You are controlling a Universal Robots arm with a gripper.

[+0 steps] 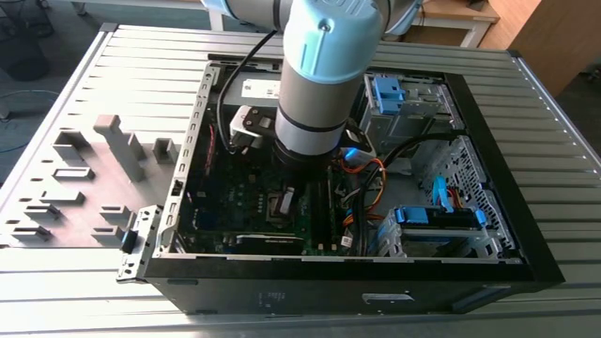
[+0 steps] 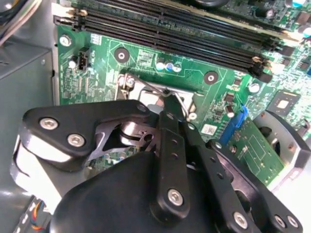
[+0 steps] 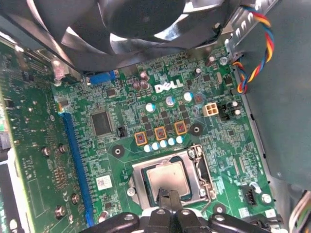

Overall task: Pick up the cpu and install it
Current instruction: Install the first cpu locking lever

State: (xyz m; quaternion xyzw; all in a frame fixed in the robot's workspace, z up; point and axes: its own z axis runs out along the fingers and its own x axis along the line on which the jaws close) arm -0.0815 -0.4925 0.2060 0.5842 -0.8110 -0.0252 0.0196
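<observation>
The cpu (image 3: 167, 175), a small square chip with a dull silver top, lies flat in the motherboard socket, inside the metal socket frame (image 3: 137, 180). My gripper (image 3: 167, 198) stands right over the chip's edge with its black fingers (image 2: 171, 141) drawn together to a single tip, which rests on or just above the chip. The second wrist view shows that tip (image 2: 167, 95) over the socket, covering most of the chip. In the exterior view my arm (image 1: 319, 91) reaches straight down into the open PC case (image 1: 507, 232).
Long black memory slots (image 2: 170, 29) run beside the socket. A black fan (image 3: 136, 24) and coloured wires (image 3: 252, 53) hang close above the board. Blue drive brackets (image 1: 432, 215) fill the case at the exterior view's right. A grey parts fixture (image 1: 84, 176) lies outside, at that view's left.
</observation>
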